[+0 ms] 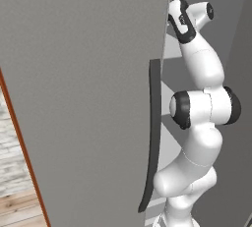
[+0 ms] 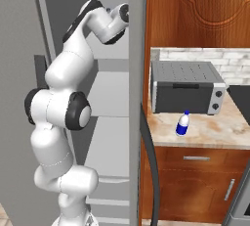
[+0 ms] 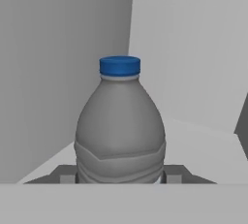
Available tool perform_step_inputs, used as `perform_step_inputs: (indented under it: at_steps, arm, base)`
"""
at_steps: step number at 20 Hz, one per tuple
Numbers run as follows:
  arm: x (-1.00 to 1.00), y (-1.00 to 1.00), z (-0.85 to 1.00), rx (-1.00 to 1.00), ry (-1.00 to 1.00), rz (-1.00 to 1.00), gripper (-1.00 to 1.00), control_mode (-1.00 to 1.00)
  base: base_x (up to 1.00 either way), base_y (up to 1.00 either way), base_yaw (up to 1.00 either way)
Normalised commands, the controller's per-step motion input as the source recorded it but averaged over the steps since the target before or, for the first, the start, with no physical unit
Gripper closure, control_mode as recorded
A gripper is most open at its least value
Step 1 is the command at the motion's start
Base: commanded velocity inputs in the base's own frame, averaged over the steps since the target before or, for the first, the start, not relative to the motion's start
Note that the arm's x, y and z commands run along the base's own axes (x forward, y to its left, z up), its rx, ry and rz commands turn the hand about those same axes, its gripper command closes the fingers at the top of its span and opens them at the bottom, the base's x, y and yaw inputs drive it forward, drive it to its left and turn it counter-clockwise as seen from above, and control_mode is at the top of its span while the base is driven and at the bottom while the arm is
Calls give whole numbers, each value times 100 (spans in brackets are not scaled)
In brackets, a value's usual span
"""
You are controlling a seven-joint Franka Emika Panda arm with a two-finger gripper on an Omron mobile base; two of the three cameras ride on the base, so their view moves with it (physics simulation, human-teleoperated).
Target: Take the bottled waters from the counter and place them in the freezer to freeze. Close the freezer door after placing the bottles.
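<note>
The arm (image 2: 63,107) reaches high into the open freezer (image 2: 105,93). In the hand view the gripper (image 3: 120,178) is clenched on a grey bottle (image 3: 120,126) with a blue cap (image 3: 120,66), held upright between the fingers (image 3: 65,174), with pale inner walls all around and a shelf (image 3: 198,145) just beyond it. The second bottle (image 2: 182,124) stands on the counter (image 2: 215,132), in front of the toaster oven (image 2: 185,88).

The step in hand appears to be the placement. Lower the bottle until its base rests flat on the shelf; only then release. Withdraw straight back, clear of the cap. A tilted release would likely topple it. The door (image 1: 78,98) stands wide open; its handle (image 1: 153,132) is near the arm.
</note>
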Motion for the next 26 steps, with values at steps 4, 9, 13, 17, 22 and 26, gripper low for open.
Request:
perform_step_inputs:
  at_steps: [4,9,13,17,22,26]
  arm:
    - [0,0,-9,0,0,0,100,-100]
    - [0,0,0,0,0,0,-100,-100]
    - [0,0,0,0,0,0,-100,-100]
    - [0,-3,-2,0,0,0,-100,-100]
    - [0,-2,-1,0,0,0,-100,-100]
    - [0,0,0,0,0,0,-100,-100]
  base:
    - [0,0,0]
    - [0,0,0]
    - [0,0,0]
    - [0,0,0]
    - [0,0,0]
    - [0,0,0]
